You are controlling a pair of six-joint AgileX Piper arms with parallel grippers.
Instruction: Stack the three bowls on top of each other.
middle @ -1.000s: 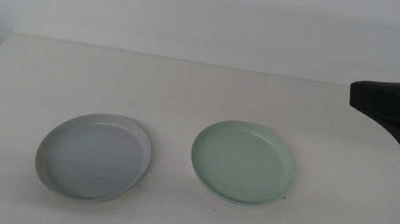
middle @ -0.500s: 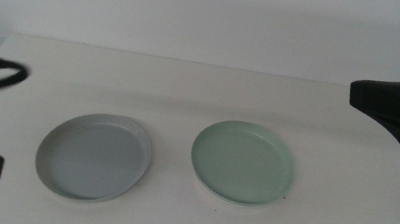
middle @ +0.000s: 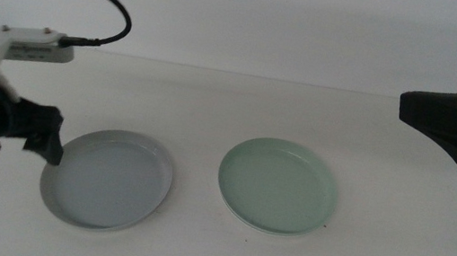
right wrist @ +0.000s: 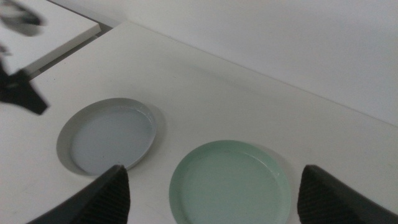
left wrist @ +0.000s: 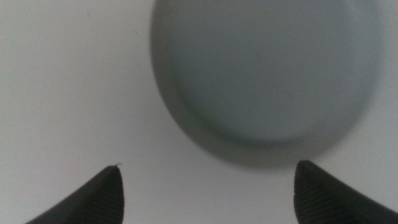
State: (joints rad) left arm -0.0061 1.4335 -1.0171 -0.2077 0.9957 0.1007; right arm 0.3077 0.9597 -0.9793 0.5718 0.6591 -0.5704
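**Left gripper over grey bowl, right arm parked**

Left gripper point(middle: 50, 139) jaws spread wide, nothing between them; it hangs at the outer rim of the light grey bowl point(middle: 107, 179), on the side away from the green one. Wrist view looks straight down onto that bowl point(left wrist: 267, 74), which sits ahead of the two jaw tips, so the jaws seem placed to straddle the rim for a pinch-and-lift, though whether a tip touches the rim I cannot tell, the close view being blurred.

Right gripper point(middle: 413, 108) held high, well apart from both bowls, jaws apart and empty; likely waiting out of the way.

Light grey bowl: shallow, round, low upright rim, flat floor, lying level on the white table point(middle: 241, 103). Pale mint green bowl point(middle: 277, 186) beside it, near but not touching, same form. Under its near edge a thin white rim shows; probably the white bowl already beneath it, but not certain.

Judgement: grey bowl is next to go on top
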